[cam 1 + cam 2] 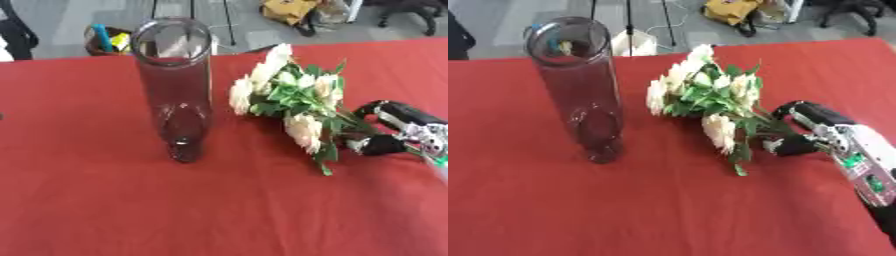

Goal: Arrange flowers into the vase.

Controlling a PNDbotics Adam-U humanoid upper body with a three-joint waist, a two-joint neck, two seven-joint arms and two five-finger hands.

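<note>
Right hand [802,132] in from the right, fingers curled around the stem end of the flowers [706,102], thumb side tucked under the greenery; whether the stems are fully clamped or just cradled, hard to say from here. Bouquet stretching away from the hand toward the upper left, cream blooms fanned out and looking to rest on the red table [623,210] (lifted a touch or not, cannot tell). Well beyond the blooms, farther left of the hand, the tall clear vase [175,85], upright, empty, narrow for its height. Left hand nowhere in either view. Risks from here, as a judgement: a wide, floppy head of blooms heading for a slim mouth, so stems catching the rim and tipping that tall glass over; a grasp this low on the stems letting the heavy end droop or swing on the lift; a bloom or leaf snagging on the cloth and dragging it; nothing steadying the vase, so any sideways knock from the bouquet likely to topple it.
</note>
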